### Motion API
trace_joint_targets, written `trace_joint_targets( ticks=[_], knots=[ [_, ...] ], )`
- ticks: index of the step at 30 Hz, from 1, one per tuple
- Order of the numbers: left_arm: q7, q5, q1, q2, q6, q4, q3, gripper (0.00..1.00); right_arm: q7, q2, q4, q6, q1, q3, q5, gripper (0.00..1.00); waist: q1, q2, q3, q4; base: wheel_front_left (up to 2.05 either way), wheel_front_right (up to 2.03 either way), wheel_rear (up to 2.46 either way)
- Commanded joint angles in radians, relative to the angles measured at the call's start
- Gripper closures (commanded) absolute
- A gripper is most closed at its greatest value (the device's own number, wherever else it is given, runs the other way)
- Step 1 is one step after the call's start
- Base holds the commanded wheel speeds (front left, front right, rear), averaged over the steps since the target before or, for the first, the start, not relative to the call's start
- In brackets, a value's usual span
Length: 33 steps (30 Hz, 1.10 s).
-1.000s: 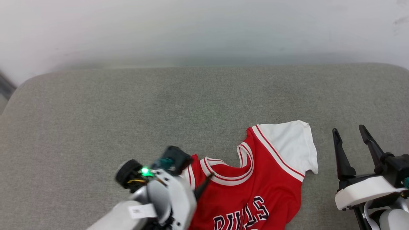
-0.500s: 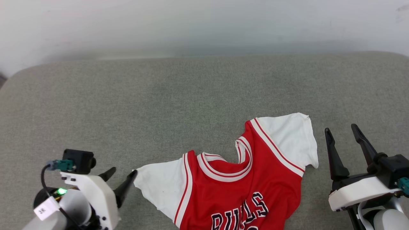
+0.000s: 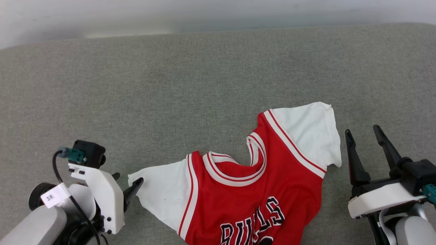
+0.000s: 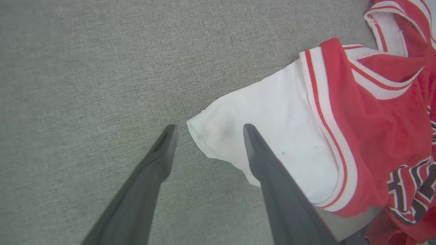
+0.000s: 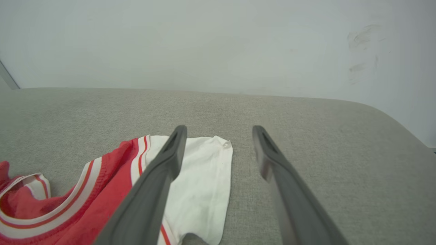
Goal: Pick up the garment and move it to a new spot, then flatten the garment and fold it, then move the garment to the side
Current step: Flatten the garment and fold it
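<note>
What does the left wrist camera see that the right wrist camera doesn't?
Left wrist view, not the right: the left gripper, open, with a corner of one white sleeve between its fingers, plus some black lettering. Right wrist view, not the left: the right gripper, open, with the other white sleeve partly behind one finger, and a pale wall. Both: the red garment with its striped collar, lying on grey fabric.
</note>
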Motion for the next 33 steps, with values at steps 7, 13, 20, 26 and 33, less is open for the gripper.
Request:
trace_joint_targets(
  ticks=[7, 13, 20, 26, 33],
  knots=[
    [0.074, 0.049, -0.062, -0.008, 0.020, 0.031, -0.051, 0.00, -0.015, 0.006, 0.007, -0.001, -0.041, 0.005, -0.008, 0.00, -0.0001, 0.0000, 0.060, -0.023, 0.00, 0.00, 0.00],
    [0.131, 0.076, -0.077, 0.001, 0.005, 0.067, -0.099, 0.00, -0.021, 0.006, 0.010, 0.000, -0.045, -0.002, -0.009, 0.00, -0.0001, 0.0000, 0.082, -0.026, 0.00, 0.00, 0.00],
    [0.145, 0.083, -0.082, -0.024, -0.013, 0.142, -0.137, 1.00, -0.016, 0.009, 0.019, -0.001, -0.057, 0.000, -0.015, 0.00, -0.0001, 0.0000, 0.086, -0.022, 0.00, 0.00, 0.00],
    [0.032, 0.095, -0.078, -0.045, -0.011, 0.140, -0.097, 1.00, -0.003, -0.013, 0.014, 0.000, -0.046, -0.001, -0.019, 0.00, -0.0001, 0.0000, 0.043, -0.012, 0.00, 0.00, 0.00],
    [-0.131, 0.108, -0.064, -0.037, 0.019, 0.033, -0.008, 1.00, 0.241, -0.158, -0.017, -0.001, -0.015, 0.089, 0.056, 0.00, -0.0001, 0.0000, -0.004, 0.027, 0.00, 0.00, 0.00]
  ],
)
